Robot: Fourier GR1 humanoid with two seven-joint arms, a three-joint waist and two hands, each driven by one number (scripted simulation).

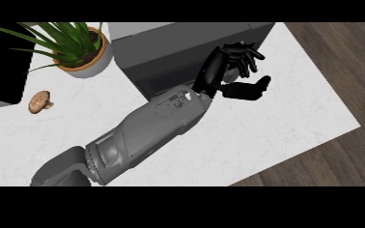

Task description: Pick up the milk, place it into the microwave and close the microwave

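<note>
The grey microwave (187, 41) stands at the back of the white counter (285, 125). Its dark front (160, 79) looks flush with the body, so the door appears closed. No milk shows anywhere; I cannot see inside the microwave. My left hand (235, 63) is at the microwave's front right corner, with the forearm coming in from the lower left. Its fingers (242, 55) are loosely bent in front of the microwave, below the top edge, and the thumb (249, 89) sticks out apart from them. Nothing is held in it. My right hand does not show.
A potted green plant (78, 48) stands left of the microwave. A small brown mushroom-like item (40, 101) lies on the counter's left part, beside a black object (10, 67) at the left edge. Wooden floor (328, 53) lies beyond the counter's right and lower right edges.
</note>
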